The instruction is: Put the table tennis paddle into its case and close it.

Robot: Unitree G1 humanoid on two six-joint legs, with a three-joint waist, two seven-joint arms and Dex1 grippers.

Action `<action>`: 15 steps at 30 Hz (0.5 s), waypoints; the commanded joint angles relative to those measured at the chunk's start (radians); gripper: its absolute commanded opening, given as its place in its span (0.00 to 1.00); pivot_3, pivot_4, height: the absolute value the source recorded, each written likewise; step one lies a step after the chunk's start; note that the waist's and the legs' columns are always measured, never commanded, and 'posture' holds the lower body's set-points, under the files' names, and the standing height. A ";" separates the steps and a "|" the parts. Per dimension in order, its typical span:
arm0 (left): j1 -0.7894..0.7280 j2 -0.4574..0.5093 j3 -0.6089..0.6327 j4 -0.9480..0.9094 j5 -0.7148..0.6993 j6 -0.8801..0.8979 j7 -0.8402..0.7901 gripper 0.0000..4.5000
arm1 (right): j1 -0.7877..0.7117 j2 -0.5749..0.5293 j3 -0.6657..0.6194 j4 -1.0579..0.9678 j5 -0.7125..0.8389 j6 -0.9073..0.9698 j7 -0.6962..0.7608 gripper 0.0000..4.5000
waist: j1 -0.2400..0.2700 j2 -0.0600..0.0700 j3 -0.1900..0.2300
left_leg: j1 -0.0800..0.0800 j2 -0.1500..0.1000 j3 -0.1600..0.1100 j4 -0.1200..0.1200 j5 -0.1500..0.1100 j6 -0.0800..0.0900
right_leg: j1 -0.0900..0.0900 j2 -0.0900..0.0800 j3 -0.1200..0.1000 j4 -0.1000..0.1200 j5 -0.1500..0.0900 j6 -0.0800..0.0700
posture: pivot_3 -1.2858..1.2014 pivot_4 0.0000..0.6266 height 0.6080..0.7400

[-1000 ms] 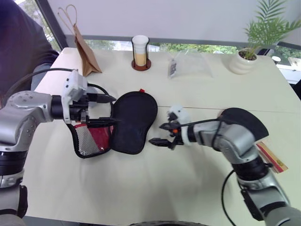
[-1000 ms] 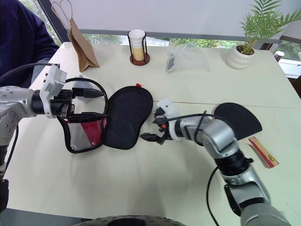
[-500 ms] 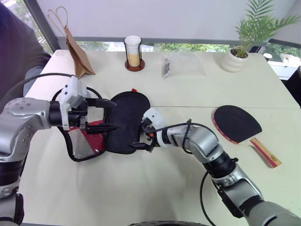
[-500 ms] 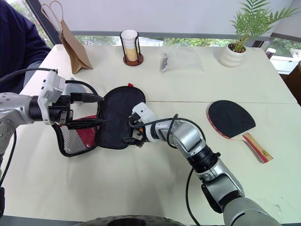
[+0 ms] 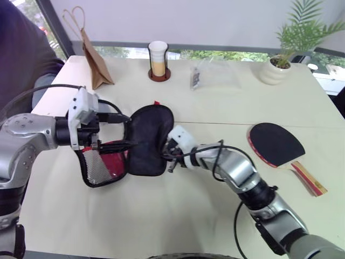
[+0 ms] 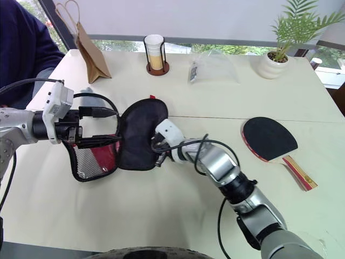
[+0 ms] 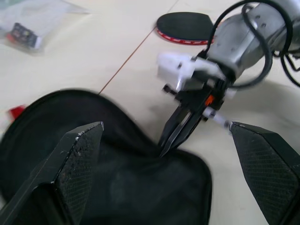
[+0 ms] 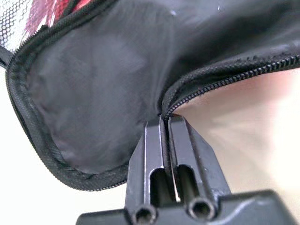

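The right gripper (image 8: 165, 123) pinches the zipper edge of the open black fabric paddle-shaped case (image 5: 148, 140). The left gripper (image 5: 123, 129) gapes wide, empty. The black-faced, red-rimmed paddle (image 5: 276, 143) lies apart, rightward.

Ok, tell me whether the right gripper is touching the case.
Touching. In the right wrist view the right gripper has its fingers shut on the zippered edge of the case, the fabric pinched between them.
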 commanded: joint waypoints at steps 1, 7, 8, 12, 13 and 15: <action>-0.041 -0.010 -0.010 0.018 0.017 -0.040 -0.011 1.00 | 0.071 -0.194 -0.127 -0.151 0.068 0.036 0.119 0.00 | 0.007 0.000 0.000 | 0.000 -0.001 0.000 0.000 -0.001 0.002 | 0.000 -0.001 0.000 0.000 0.000 0.000 | 0.52 0.24 1.00; -0.078 -0.048 -0.056 0.060 0.047 -0.081 -0.032 1.00 | 0.251 -0.513 -0.314 -0.212 0.139 -0.082 0.319 0.00 | -0.002 0.000 0.000 | 0.000 -0.004 -0.001 0.000 -0.003 0.006 | 0.001 -0.004 0.000 0.000 0.000 0.000 | 0.52 0.24 1.00; -0.083 -0.054 -0.062 0.065 0.051 -0.085 -0.035 1.00 | 0.282 -0.552 -0.336 -0.196 0.134 -0.116 0.346 0.00 | -0.004 0.000 0.000 | 0.000 -0.004 -0.001 0.000 -0.003 0.007 | 0.001 -0.003 0.000 0.000 0.000 0.000 | 0.52 0.24 1.00; -0.094 -0.069 -0.079 0.078 0.063 -0.100 -0.045 1.00 | 0.361 -0.643 -0.408 -0.116 0.124 -0.214 0.418 0.00 | -0.009 0.000 0.001 | 0.000 -0.002 -0.001 0.000 -0.003 0.007 | 0.001 -0.002 0.000 -0.001 0.000 0.000 | 0.52 0.24 1.00; -0.095 -0.072 -0.082 0.080 0.065 -0.104 -0.047 1.00 | 0.371 -0.654 -0.420 -0.097 0.124 -0.228 0.428 0.00 | -0.008 0.000 0.001 | 0.000 -0.002 -0.001 0.000 -0.003 0.007 | 0.001 -0.002 0.000 -0.001 0.000 0.000 | 0.52 0.24 1.00; -0.098 -0.076 -0.087 0.083 0.068 -0.106 -0.049 1.00 | 0.388 -0.674 -0.430 -0.064 0.109 -0.266 0.445 0.00 | -0.005 0.000 0.001 | 0.000 -0.002 -0.001 0.000 -0.003 0.007 | 0.001 -0.002 0.000 -0.001 0.000 0.000 | 0.52 0.24 1.00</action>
